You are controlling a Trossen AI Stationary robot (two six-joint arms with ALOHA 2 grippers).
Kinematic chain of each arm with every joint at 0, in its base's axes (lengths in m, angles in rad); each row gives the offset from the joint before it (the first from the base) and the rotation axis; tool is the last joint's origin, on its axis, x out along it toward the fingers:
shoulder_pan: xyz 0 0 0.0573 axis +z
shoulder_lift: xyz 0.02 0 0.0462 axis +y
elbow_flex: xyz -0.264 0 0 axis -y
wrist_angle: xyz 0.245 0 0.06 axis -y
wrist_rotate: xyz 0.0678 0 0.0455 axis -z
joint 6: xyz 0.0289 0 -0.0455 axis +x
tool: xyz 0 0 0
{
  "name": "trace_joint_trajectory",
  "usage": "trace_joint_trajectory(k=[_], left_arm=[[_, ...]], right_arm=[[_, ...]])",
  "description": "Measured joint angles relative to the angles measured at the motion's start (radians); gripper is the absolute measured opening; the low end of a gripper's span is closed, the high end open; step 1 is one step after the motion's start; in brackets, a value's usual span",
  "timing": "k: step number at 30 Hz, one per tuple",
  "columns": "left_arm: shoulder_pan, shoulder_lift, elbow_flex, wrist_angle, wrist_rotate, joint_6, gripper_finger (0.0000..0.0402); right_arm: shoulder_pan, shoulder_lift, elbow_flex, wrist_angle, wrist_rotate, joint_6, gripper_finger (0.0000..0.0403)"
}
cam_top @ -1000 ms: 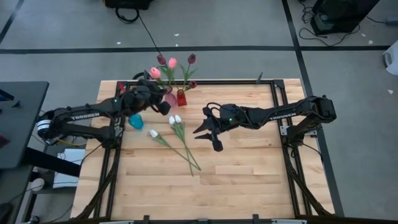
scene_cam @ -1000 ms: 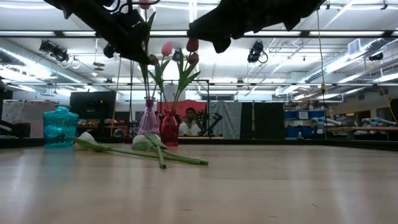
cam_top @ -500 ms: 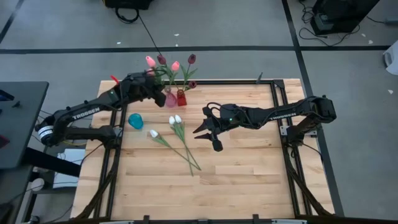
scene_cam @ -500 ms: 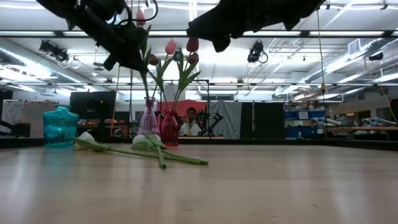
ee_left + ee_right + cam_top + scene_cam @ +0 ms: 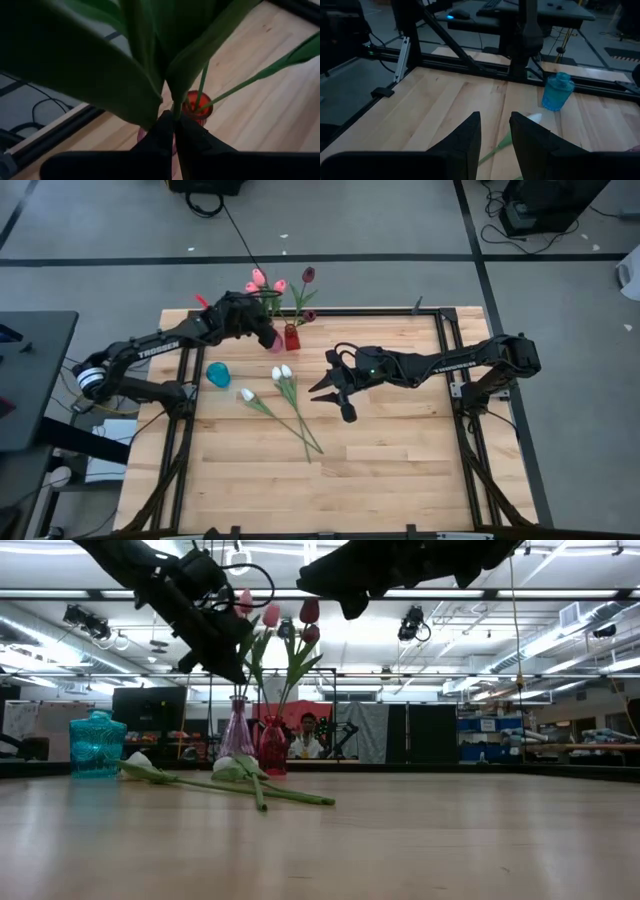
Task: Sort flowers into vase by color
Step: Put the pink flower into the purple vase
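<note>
the wooden table (image 5: 380, 460) sat in a big workshop with gray floor and bright lights, and a person (image 5: 307, 736) sat far behind it.

a second before, the left gripper (image 5: 262, 332) was higher and nearer the blue vase (image 5: 218, 374), holding a pink tulip (image 5: 255, 277). by this moment it had swung to the back edge of the table, right above the pink vase (image 5: 238, 730). its jaws were squeezed shut on the green stem, and the wrist view showed the red vase (image 5: 196, 106) just past its fingers. the pink head had moved out beyond the table edge. it looked like this flower was about to go down into the pink vase, joining the other pink one (image 5: 280, 284). the dark maroon tulips (image 5: 308, 275) already stood in the red vase, which was just beside the pink vase.

three white tulips (image 5: 282, 373) lay flat on the table, near the blue vase, stems crossing. they were not sorted yet, so the job looked a bit over half done.

the right gripper (image 5: 334, 393) hung above the middle of the table with its jaws partly open and nothing in them, near the white tulips' stems.

the leaves and stems already in the two vases were crowded close, so the new stem might bump them or miss the small neck.
</note>
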Motion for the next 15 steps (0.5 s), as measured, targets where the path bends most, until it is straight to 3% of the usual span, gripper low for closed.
trace_joint_trajectory(k=[9, 15], left_arm=[[-0.003, 0.007, 0.000, -0.094, -0.007, 0.010, 0.0031], [-0.003, -0.019, 0.000, -0.120, -0.006, 0.031, 0.0093]], right_arm=[[0.000, 0.001, -0.062, 0.062, 0.003, 0.012, 0.0117], [0.000, 0.001, -0.067, 0.070, 0.003, 0.012, 0.0117]])
